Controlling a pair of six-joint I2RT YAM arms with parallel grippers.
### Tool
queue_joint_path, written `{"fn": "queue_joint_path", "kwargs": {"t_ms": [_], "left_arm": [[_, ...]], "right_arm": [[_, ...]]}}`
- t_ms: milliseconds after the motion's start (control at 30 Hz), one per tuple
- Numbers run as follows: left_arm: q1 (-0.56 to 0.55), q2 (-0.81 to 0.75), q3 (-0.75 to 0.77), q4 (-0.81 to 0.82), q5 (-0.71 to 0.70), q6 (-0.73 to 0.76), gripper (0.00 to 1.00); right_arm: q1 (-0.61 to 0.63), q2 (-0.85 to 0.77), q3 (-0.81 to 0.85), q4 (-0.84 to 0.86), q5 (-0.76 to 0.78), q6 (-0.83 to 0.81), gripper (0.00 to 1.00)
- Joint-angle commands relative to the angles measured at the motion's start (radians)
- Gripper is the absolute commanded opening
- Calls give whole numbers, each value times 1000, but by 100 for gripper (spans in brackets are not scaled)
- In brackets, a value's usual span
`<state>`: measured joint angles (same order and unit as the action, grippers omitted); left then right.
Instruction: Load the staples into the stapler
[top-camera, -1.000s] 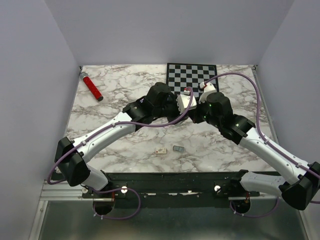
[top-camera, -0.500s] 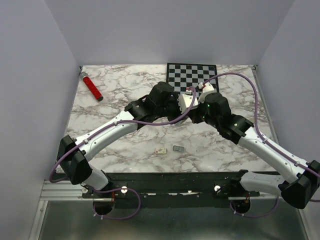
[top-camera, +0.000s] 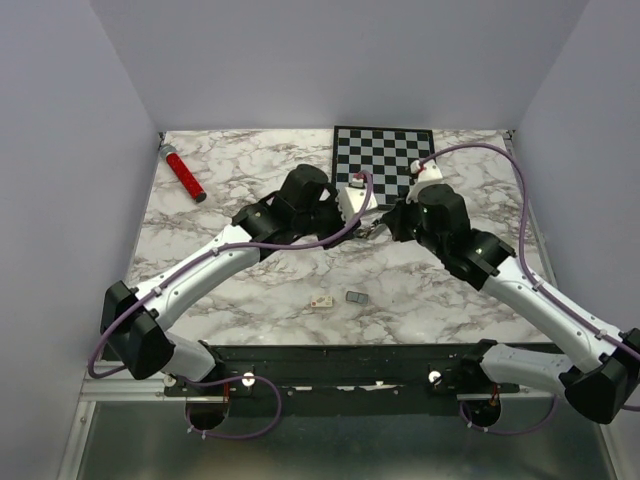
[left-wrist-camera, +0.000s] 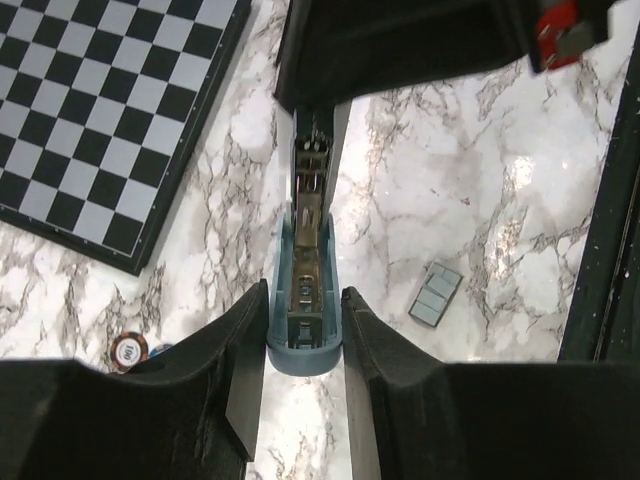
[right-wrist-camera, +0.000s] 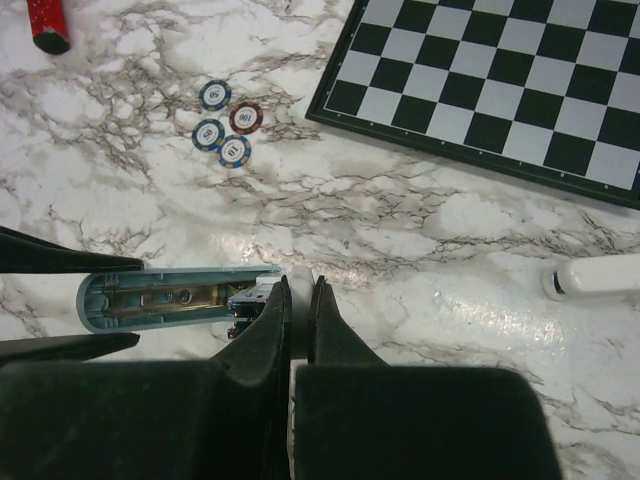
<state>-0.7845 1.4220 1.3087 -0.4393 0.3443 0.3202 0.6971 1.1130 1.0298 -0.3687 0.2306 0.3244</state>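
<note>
The left hand (left-wrist-camera: 305, 293) is clamping the light-blue end of the stapler (left-wrist-camera: 306, 250), whose metal inside is showing. The right hand (right-wrist-camera: 301, 286) is pinching shut on the stapler's other end. The staples (top-camera: 357, 297) are lying near the front edge of the bench (top-camera: 230, 180), just beside a small cream box (top-camera: 322, 301).

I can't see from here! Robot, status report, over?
Left gripper, right gripper shut on stapler, opened. Staples loose on table. Nothing covering them.
</note>
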Motion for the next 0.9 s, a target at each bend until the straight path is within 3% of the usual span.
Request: {"fn": "queue_joint_path", "kwargs": {"t_ms": [0,200,533,867], "left_arm": [[37,-32,-43,-42,-30,-20,39],[42,-35,-81,-10,-25,-78,39],[62,-75,-199,82,-11,-159,35],[183,-179,-419,410,107,-375,34]], "right_arm": [[-4,-53,39,25,38,31,1],[-14,-110,9,108,-39,53,1],[-119,-265,-125,309,-298,142,1],[-327,-347,-338,588,-568,390,1]]}}
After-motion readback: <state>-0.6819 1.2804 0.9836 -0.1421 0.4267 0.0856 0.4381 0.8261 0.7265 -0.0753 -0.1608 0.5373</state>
